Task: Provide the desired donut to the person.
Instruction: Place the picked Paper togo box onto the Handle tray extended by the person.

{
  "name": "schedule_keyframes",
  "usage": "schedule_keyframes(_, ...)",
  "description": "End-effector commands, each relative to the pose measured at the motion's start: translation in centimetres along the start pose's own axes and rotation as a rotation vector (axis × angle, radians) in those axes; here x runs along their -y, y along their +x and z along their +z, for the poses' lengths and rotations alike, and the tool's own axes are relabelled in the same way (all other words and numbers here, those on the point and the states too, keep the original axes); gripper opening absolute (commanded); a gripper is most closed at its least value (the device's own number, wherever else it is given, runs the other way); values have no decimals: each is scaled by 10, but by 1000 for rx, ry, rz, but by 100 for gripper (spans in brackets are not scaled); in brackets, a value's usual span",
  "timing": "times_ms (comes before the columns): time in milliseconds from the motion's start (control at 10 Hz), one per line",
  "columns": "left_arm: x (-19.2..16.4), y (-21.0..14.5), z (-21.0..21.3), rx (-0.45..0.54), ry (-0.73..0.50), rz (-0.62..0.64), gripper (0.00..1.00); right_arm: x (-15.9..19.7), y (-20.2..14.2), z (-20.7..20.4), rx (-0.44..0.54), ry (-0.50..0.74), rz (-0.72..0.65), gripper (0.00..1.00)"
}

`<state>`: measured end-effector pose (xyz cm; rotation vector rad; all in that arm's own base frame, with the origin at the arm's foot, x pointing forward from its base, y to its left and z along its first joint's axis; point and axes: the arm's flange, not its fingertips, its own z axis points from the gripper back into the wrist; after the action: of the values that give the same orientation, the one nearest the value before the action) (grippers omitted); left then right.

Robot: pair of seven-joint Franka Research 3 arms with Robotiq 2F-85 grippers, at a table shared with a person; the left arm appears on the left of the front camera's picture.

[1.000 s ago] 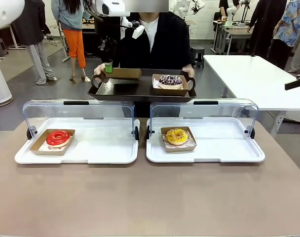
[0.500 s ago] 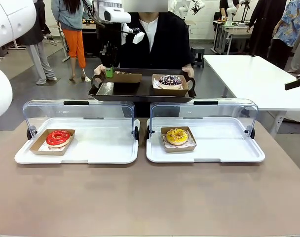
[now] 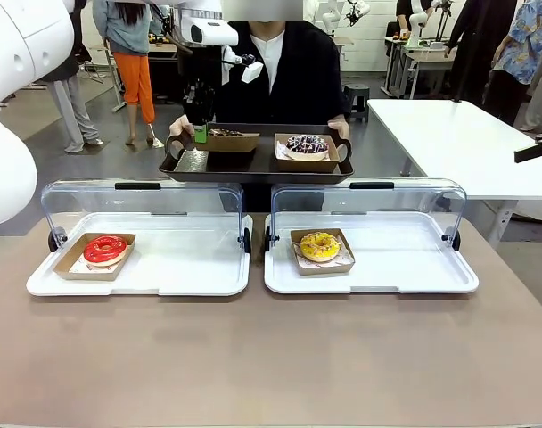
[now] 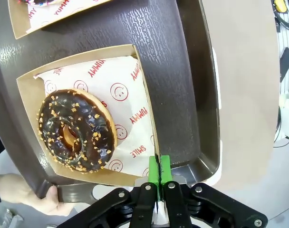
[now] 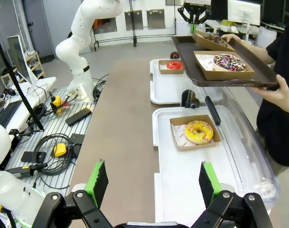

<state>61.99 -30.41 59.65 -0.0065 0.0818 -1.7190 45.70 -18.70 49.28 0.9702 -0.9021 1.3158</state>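
Observation:
The person (image 3: 284,71) stands at the far side and holds a dark serving tray (image 3: 253,168) with both hands. On its left half lies a cardboard tray (image 4: 135,90) with a chocolate donut (image 4: 77,130) topped with nut bits, also seen as the chocolate donut (image 3: 225,133) from the front. My left gripper (image 4: 158,170) is shut on that cardboard tray's rim, the green pads pinching its thin wall. The left gripper (image 3: 198,132) hangs over the serving tray's left end. My right gripper (image 5: 154,178) is open and holds nothing, held up at the near table end.
A purple sprinkled donut (image 3: 307,144) sits on the serving tray's right half. Two white display trays with raised clear lids stand on the table: a red donut (image 3: 104,249) on the left, a yellow donut (image 3: 320,245) on the right. The person's hand (image 4: 21,192) grips the serving tray's handle.
My left gripper has brought the cardboard tray down onto the person's serving tray, where it is still tilted with the chocolate donut only partly showing from the front. The right arm has not moved.

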Motion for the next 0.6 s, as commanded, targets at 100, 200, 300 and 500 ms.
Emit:
schedule_keyframes(100, -23, 9, 20, 16, 12, -28, 61, 0, 0, 0, -1, -6, 1, 100)
schedule_keyframes(200, -23, 9, 20, 14, 14, -30, 91, 0, 0, 0, -1, -6, 1, 100)
schedule_keyframes(300, -23, 9, 19, 14, 13, -32, 100, 0, 0, 0, -1, -6, 1, 100)
schedule_keyframes(500, -24, 5, 15, 26, -1, -30, 100, 0, 0, 0, -1, -6, 1, 100)
